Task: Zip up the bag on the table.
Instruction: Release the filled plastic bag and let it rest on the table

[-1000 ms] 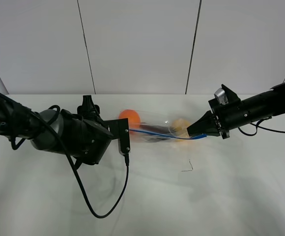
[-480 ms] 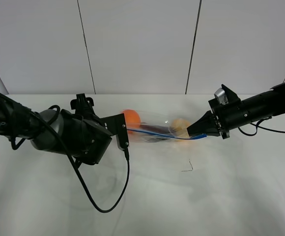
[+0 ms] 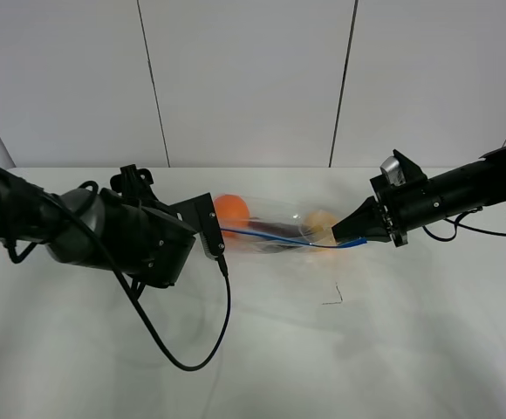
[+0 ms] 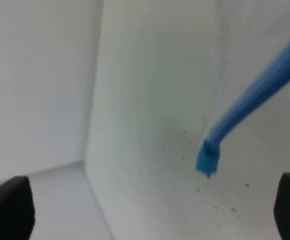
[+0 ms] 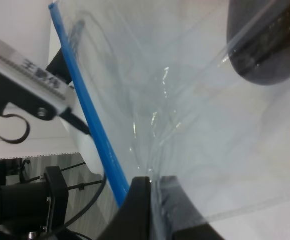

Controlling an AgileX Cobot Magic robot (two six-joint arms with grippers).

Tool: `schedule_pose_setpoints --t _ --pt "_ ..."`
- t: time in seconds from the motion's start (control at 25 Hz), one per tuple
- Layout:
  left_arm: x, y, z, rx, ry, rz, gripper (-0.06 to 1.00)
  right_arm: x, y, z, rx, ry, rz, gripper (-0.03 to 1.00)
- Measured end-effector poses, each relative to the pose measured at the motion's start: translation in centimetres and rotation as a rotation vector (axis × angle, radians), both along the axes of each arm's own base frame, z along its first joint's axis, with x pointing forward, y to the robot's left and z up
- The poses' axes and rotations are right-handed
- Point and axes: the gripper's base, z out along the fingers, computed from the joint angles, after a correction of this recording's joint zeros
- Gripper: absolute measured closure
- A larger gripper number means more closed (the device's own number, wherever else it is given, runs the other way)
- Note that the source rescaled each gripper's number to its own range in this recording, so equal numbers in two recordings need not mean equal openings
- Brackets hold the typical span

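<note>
R claw point(image 3: 347, 234) pinches bag point(image 3: 275, 223) (L claw point(image 3: 209, 230) agape).

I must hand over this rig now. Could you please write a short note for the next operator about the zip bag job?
Left tool: open, holding nothing; the end of the blue zipper strip sits between its jaws, untouched.
Right tool: shut on the opposite end of the bag.
Bag: between the two tools, over the table.
Done: cannot tell if the strip is sealed.
Left: check the seal, then release.
</note>
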Motion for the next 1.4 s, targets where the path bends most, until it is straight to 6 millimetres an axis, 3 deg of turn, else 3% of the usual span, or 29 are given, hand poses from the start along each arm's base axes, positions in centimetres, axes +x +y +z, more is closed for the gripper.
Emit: schedule_pose_setpoints --t 0.24,0.68,0.88,1.04,1.4 --pt "0.5 1.3 3.6 -0.208 0.036 0.141 -0.06 0.0 0.0 0.0 -0.001 0.000 0.001 0.97" --pt "3.3 11.2 8.7 -0.610 0.256 0.592 -0.06 0.0 0.0 0.0 -0.002 0.000 0.002 0.97" --pt "3.4 15.1 9.2 -0.735 0.369 0.756 -0.06 0.0 0.0 0.0 -0.002 0.000 0.002 0.97" --pt "2.8 17.7 9.1 -0.726 0.412 0.871 -0.06 -0.1 0.0 -0.1 -0.012 0.001 0.012 0.97" --pt "2.0 19.8 9.1 -0.701 0.460 0.987 -0.06 -0.1 -0.1 -0.1 -0.017 0.001 0.018 0.97"
